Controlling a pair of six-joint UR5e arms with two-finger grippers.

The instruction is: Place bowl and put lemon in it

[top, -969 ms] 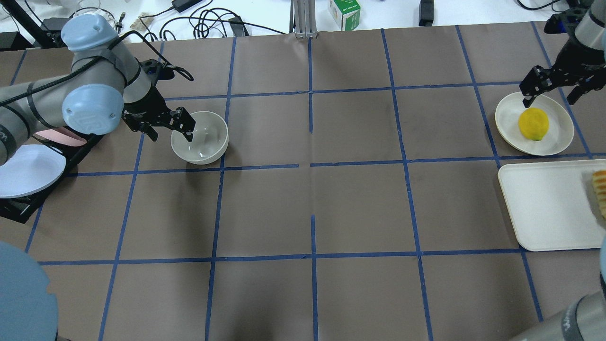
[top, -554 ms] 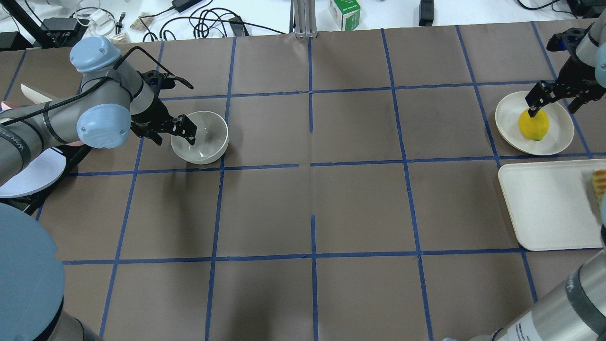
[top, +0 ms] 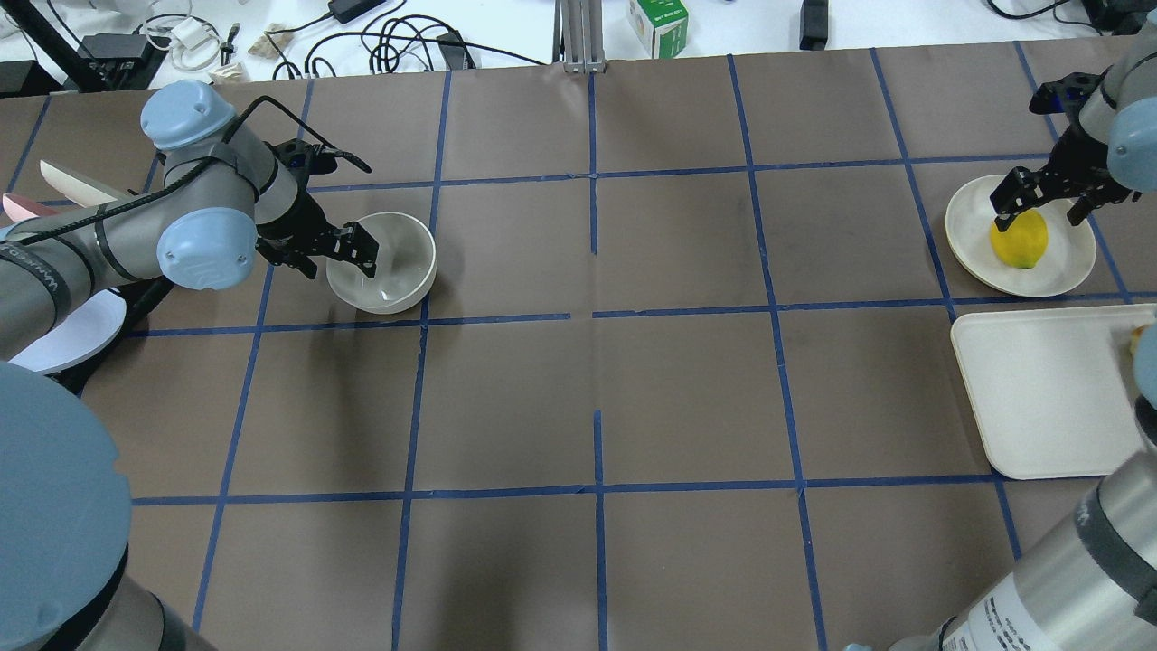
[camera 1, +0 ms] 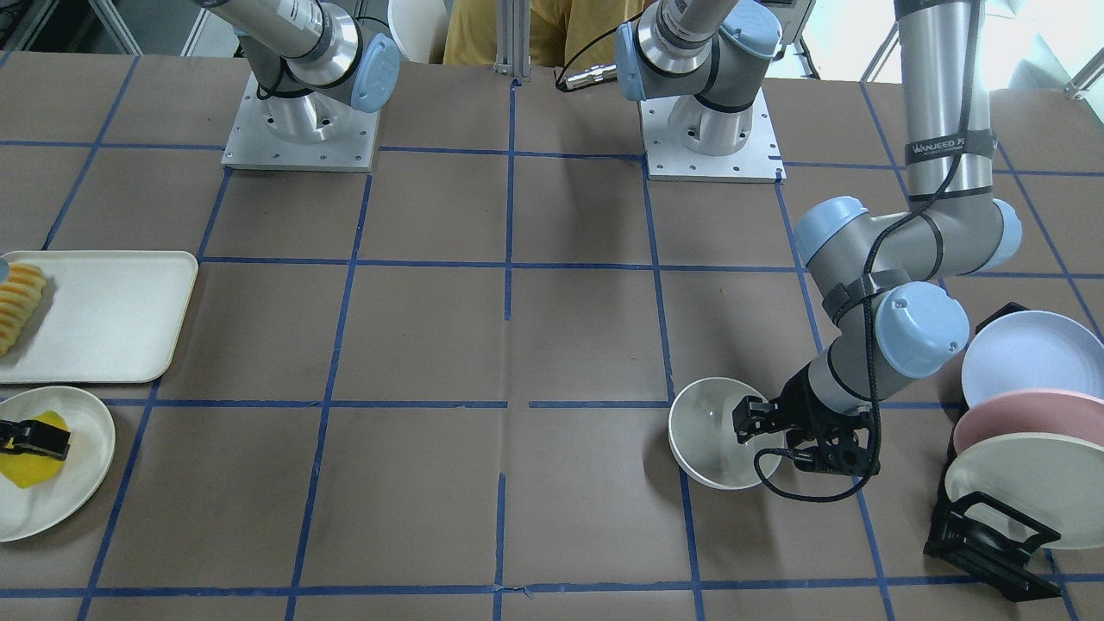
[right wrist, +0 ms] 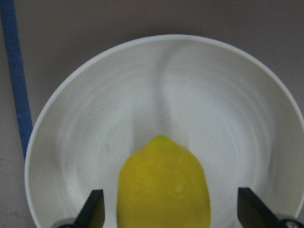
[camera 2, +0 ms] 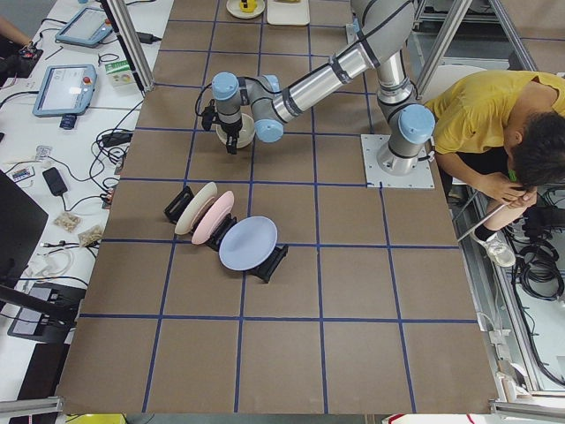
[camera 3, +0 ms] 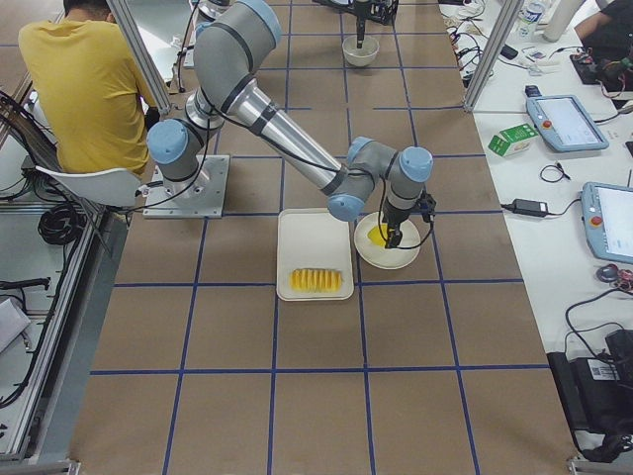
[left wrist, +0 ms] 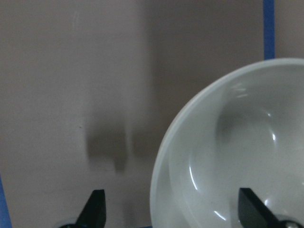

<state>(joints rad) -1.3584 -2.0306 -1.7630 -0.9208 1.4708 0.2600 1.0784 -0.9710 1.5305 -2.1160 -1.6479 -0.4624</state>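
The off-white bowl [top: 398,262] stands upright on the table at the left; it also shows in the front view [camera 1: 707,444] and the left wrist view [left wrist: 228,152]. My left gripper [top: 336,258] is open and straddles the bowl's near-left rim, one finger inside and one outside. The yellow lemon [top: 1019,240] lies on a flat off-white plate [top: 972,240] at the far right. My right gripper [top: 1039,210] is open and low over the lemon; in the right wrist view the lemon [right wrist: 164,190] sits between the fingertips [right wrist: 92,209].
A white tray [top: 1039,389] lies beside the plate, with ridged orange sliced food [camera 1: 19,297] on it. A black rack with upright blue, pink and cream plates [camera 1: 1018,431] stands left of the bowl. Cables and a box lie along the far edge. A person sits behind the robot [camera 2: 477,124].
My right gripper has come down and towards the lemon, still open. My left arm has shifted a little; its gripper stays open over the bowl's rim. The bowl has not moved.
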